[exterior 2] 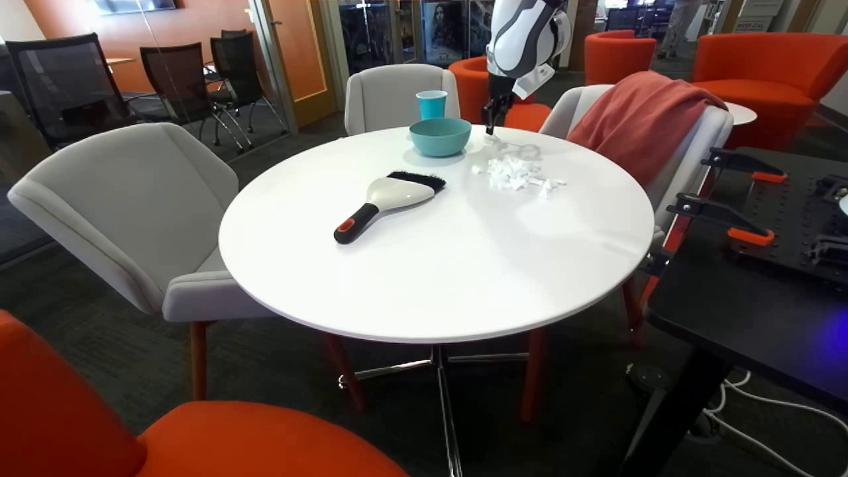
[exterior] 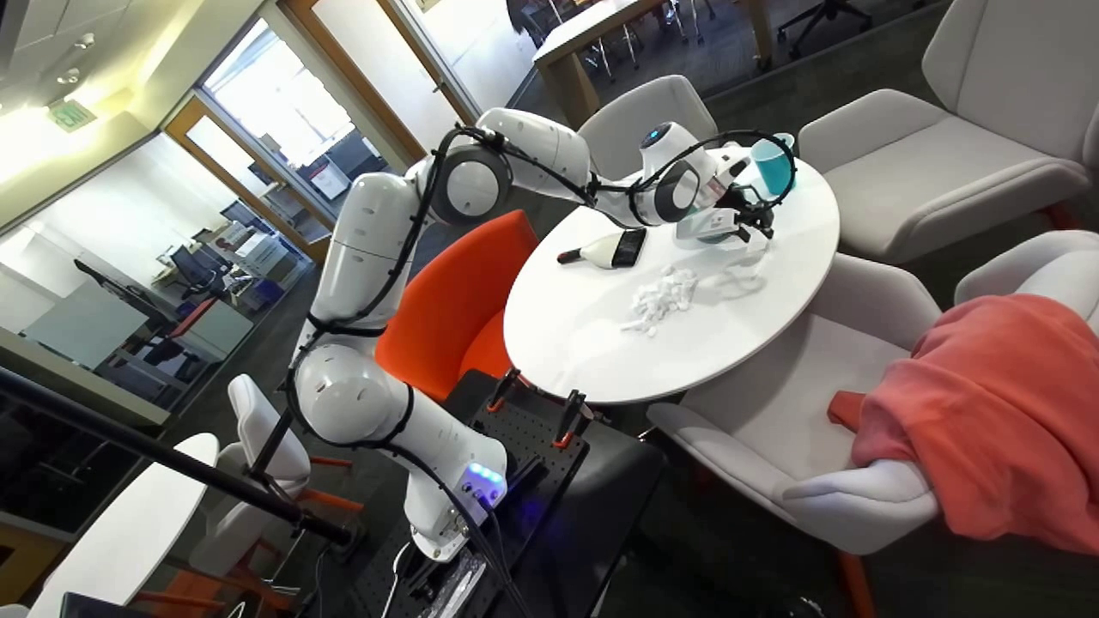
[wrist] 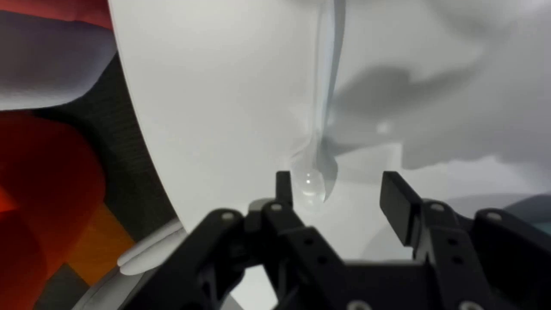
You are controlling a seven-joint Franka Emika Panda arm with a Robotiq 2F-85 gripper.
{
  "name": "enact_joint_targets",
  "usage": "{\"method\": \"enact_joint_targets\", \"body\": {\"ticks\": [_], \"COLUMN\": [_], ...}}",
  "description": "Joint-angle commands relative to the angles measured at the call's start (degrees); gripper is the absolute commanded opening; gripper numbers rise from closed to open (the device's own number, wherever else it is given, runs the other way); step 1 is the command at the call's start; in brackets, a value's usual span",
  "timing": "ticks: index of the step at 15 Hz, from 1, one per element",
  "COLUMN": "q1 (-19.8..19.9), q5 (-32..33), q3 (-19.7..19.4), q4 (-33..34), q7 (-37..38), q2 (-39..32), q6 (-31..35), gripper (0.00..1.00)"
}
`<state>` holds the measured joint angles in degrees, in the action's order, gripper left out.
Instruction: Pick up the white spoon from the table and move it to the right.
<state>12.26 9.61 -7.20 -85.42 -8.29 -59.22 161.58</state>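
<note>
On my wrist view I have the pincer (wrist: 335,189) with its fingers well apart. The white spoon (wrist: 320,105) lies on the tabletop (wrist: 215,107), its scoop end showing between the fingertips, nearer one of them, and its handle running out ahead of the pincer. I can't tell whether the fingertips touch the tabletop. In an exterior view I see the teal bowl (exterior 2: 440,140) just beside the pincer, the blue cup (exterior 2: 432,106) behind that bowl, white bits (exterior 2: 515,173) heaped near the pincer, and the brush (exterior 2: 401,192) farther off.
</note>
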Motion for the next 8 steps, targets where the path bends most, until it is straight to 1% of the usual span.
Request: {"method": "enact_joint_targets", "body": {"ticks": [1,2,3,4,5,6,8], "q1": [0.03,0.34,0.77,1.21,2.43,3.03,3.63], "q5": [-0.81,-0.7,-0.72,-0.77,-1.18,-1.43,-2.13], "q3": [0.74,1.16,1.76,2.38,4.06,4.94,5.8], "q4": [-5.05,-6.69,-8.14,-10.01,-11.8,-13.33,-15.83], "q7": [-0.86,-1.58,-2.44,-3.36,-5.24,-6.61,-7.61], "q2": [6.46,8.54,10.46,12.9,15.35,17.56,21.31], "q6": [-1.23,-1.39,-1.96,-2.57,-4.1,-5.68,-8.24], "gripper": [0.88,0.96,0.99,1.0,1.0,1.0,1.0]}}
